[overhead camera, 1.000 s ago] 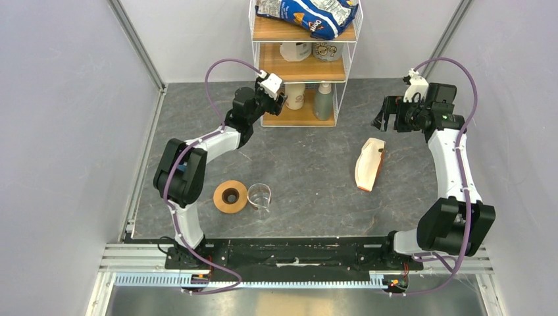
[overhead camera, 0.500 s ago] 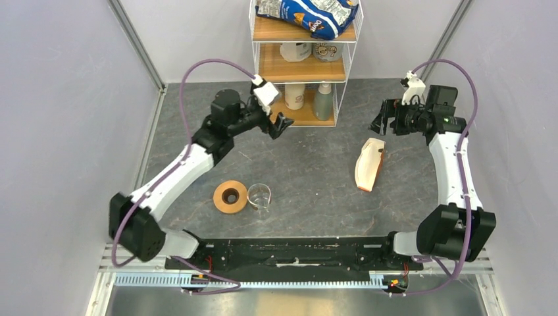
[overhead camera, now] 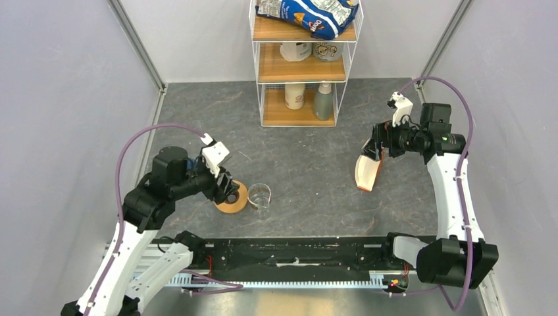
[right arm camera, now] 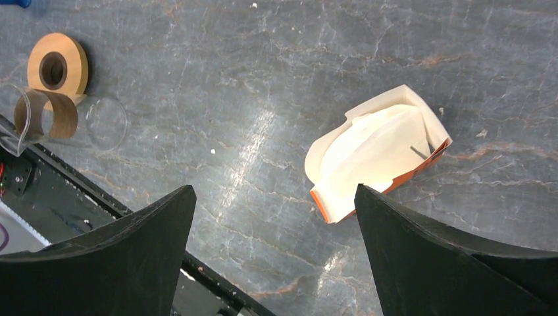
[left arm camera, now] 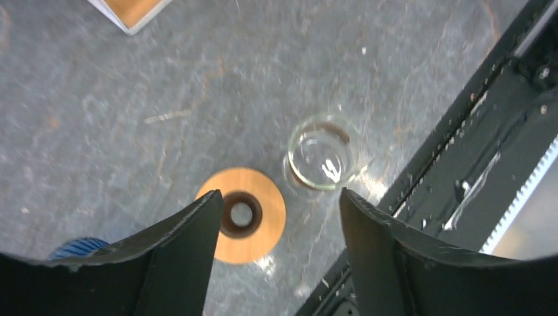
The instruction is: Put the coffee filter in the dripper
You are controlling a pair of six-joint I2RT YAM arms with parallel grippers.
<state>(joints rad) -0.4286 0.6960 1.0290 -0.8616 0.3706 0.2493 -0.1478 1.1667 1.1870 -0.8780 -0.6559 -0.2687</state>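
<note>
Left gripper: jaws apart, nothing held. Below, between its fingers: one flat orange ring and, just beside it, one glass beaker. One dripper, only a blue ribbed edge showing, lies outside the left finger.

Right gripper: jaws apart, empty. One white-and-tan filter bundle lies below, between its fingers. A single coffee filter cannot be told apart in it.

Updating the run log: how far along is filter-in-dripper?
Nothing done yet. In hand: right gripper open above the filter bundle, no single filter pulled; left gripper open over the orange ring, the dripper barely in view beside it. Left: pick one filter, seat it in the dripper.
</note>
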